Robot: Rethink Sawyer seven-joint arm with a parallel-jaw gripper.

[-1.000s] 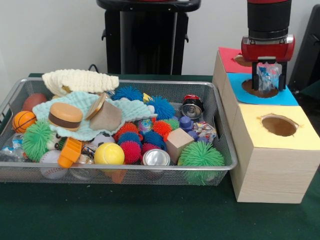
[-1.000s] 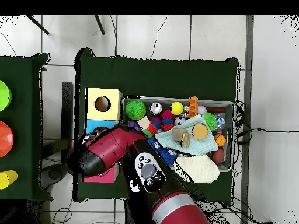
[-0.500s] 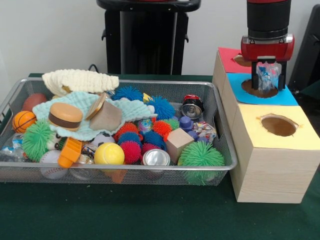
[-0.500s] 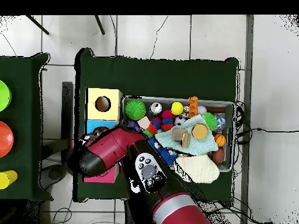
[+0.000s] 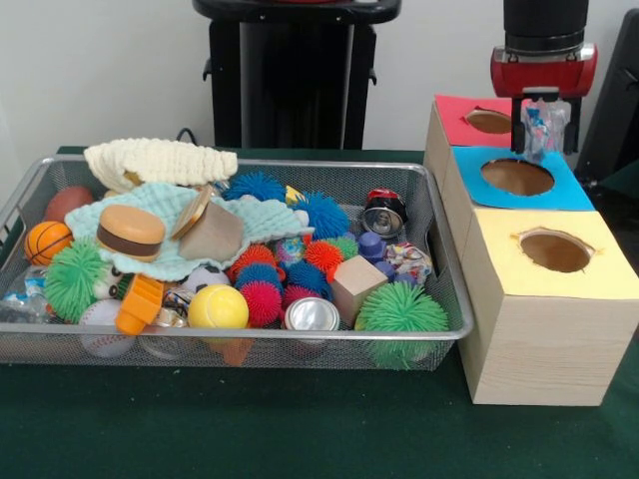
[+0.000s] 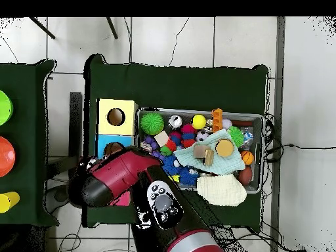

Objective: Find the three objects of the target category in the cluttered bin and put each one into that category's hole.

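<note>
Upper right of frame, end effector grips a crinkled plastic wrapper to the right of the red-topped hole, not positioned for dropping.

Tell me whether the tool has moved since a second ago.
Yes. The tool has risen and shifted back from the blue hole toward the red box top, crumpled wrapper in its grip.

The bin is bright wire mesh metal on a matt green cloth surface. The boxes look like pale grained wood with matt coloured paper tops. A glossy metal can lies among spiky rubbery balls, knitted cloths and a crinkled plastic wrapper
</note>
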